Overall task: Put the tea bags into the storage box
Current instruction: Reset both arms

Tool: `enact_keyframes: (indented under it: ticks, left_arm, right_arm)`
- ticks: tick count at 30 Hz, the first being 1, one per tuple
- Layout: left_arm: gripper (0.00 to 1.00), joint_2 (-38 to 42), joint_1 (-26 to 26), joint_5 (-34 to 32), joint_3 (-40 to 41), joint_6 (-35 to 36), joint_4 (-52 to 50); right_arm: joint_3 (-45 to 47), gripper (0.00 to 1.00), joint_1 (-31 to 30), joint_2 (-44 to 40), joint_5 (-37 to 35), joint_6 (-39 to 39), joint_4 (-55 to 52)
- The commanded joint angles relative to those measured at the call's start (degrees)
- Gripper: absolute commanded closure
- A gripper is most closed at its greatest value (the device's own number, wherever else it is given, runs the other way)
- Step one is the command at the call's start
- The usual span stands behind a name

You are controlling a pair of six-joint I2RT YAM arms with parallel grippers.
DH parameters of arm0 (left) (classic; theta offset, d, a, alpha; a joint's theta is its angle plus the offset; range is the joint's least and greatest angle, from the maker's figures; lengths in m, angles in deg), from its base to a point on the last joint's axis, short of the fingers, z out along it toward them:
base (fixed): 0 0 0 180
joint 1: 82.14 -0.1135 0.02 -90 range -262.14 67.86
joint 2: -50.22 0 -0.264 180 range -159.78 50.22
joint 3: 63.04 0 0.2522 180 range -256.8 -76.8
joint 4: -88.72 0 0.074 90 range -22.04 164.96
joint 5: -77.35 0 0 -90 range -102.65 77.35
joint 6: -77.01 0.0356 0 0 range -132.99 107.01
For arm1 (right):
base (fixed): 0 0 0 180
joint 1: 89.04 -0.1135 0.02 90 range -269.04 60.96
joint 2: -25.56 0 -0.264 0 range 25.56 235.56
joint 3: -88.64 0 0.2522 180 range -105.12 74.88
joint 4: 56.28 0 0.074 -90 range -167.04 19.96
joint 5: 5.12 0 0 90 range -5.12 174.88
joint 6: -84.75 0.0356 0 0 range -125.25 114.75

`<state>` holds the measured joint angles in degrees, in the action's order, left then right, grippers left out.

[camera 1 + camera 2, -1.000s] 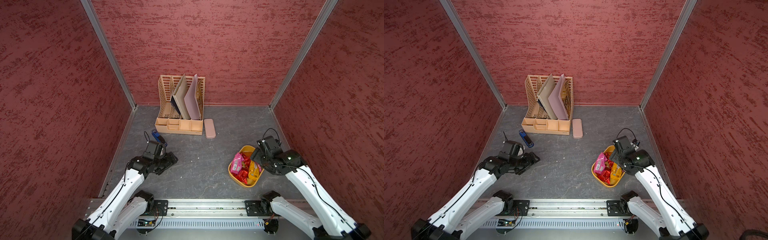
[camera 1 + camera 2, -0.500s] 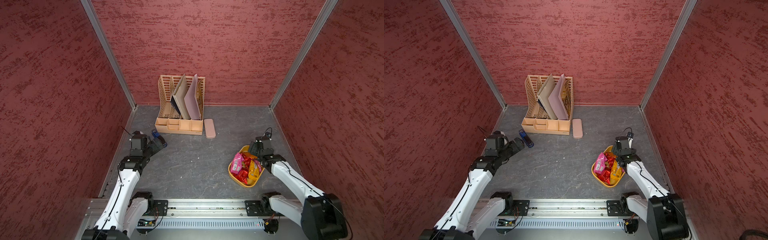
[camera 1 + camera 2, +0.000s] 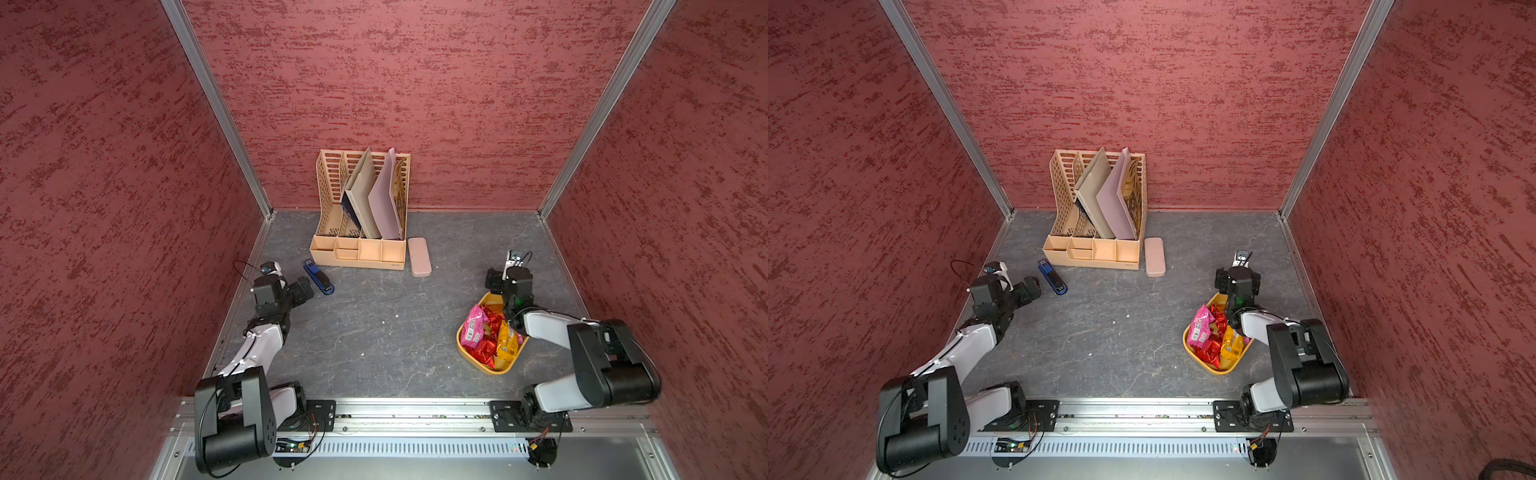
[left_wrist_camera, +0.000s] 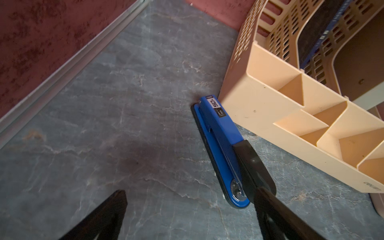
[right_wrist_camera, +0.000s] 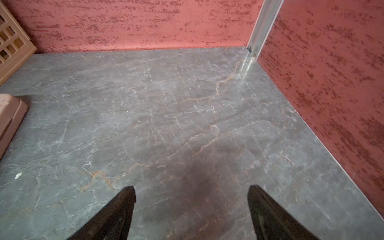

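Inside rounded mustard tray, crinkly foil tea bags — red, pink

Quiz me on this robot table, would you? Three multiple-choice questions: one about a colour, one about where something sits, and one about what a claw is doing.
1. What colour is the storage box holding the tea bags?
A) green
B) mustard yellow
C) white

2. Where does the blue stapler lie?
A) inside the storage box
B) on top of the tea bags
C) on the table beside the beige file organiser

3. How does the right gripper stand?
A) open and empty
B) shut on a tea bag
C) shut on the stapler

Answers:
1 B: its rim shows yellow in both top views.
2 C: it lies flat by the file organiser's corner, close to the left gripper.
3 A: the right wrist view shows its jaws apart with only bare table between them.
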<state>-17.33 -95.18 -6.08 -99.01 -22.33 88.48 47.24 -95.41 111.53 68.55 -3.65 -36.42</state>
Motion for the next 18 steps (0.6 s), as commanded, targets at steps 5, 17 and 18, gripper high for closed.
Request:
enact_keyframes:
  ticks: [5,17,18]
  left_arm:
    - [0.00,-11.1,3.2,0.1,-3.7,7.7,18.6]
    - [0.00,-20.7,10.2,-3.0,1.2,9.4,40.4]
    - [0.00,-20.2,10.7,-4.7,1.4,9.2,38.9]
  right_arm:
    - [6.3,0.02,4.8,2.1,11.7,-1.4,19.3]
    - [5.9,0.02,4.9,2.6,12.4,-1.8,19.6]
    - [5.9,0.01,4.8,2.7,12.4,-1.9,19.6]
